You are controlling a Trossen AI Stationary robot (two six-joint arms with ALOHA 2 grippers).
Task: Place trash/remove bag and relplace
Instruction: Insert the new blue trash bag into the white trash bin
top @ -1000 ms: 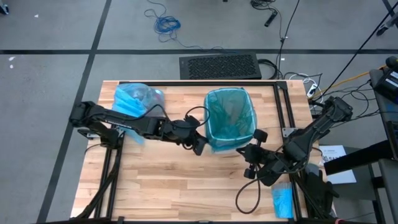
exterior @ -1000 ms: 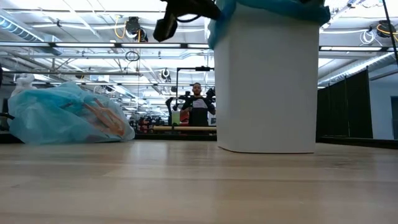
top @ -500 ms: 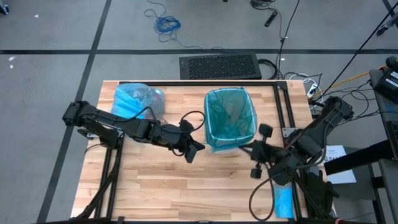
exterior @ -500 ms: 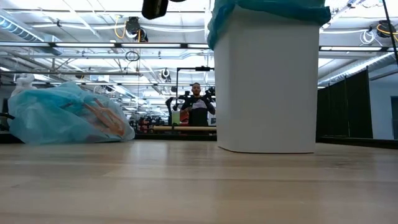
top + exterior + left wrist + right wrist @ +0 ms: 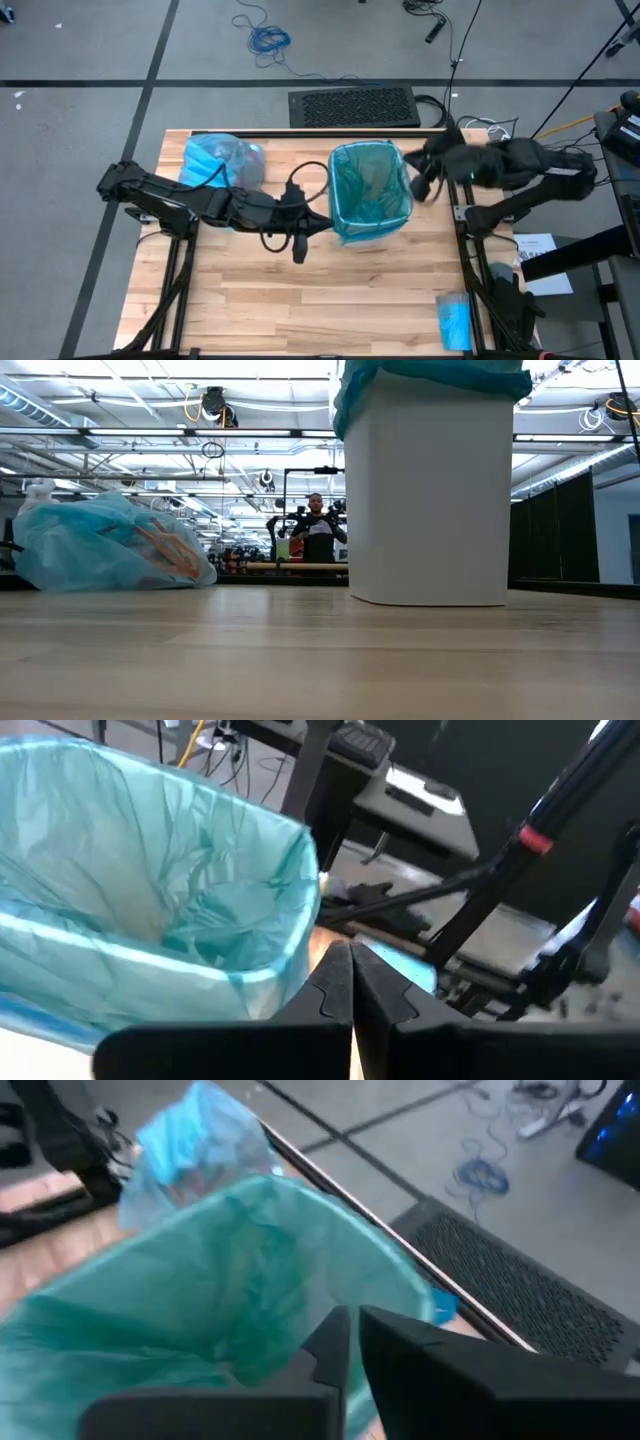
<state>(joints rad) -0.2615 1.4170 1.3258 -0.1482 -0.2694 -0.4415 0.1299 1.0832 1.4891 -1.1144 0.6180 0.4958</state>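
A white bin (image 5: pixel 352 236) stands mid-table, lined with a teal-green plastic bag (image 5: pixel 370 188) folded over its rim (image 5: pixel 160 955). The light-blue bag (image 5: pixel 213 160), bunched up and full, lies on its side at the far left (image 5: pixel 100 550); brownish trash (image 5: pixel 165 552) shows faintly through its wall. My left gripper (image 5: pixel 325 224) hangs shut just off the bin's near left corner, with nothing between its fingers (image 5: pixel 350 982). My right gripper (image 5: pixel 414 184), blurred, hovers shut at the bin's right rim (image 5: pixel 352 1342), looking across the liner toward the blue bag (image 5: pixel 190 1140).
A small bright-blue roll (image 5: pixel 455 322) lies at the table's near right corner. Black frame rails (image 5: pixel 452 170) run along the table's far and right sides. A black mat (image 5: pixel 353 105) and cables lie on the floor beyond. A person (image 5: pixel 318 532) stands far off in the room.
My right gripper has swung up from the near right of the table toward the far edge, ending beside the bin's right rim. My left gripper has risen out of the low view's top, rolled at the wrist and drawn slightly back from the bin.
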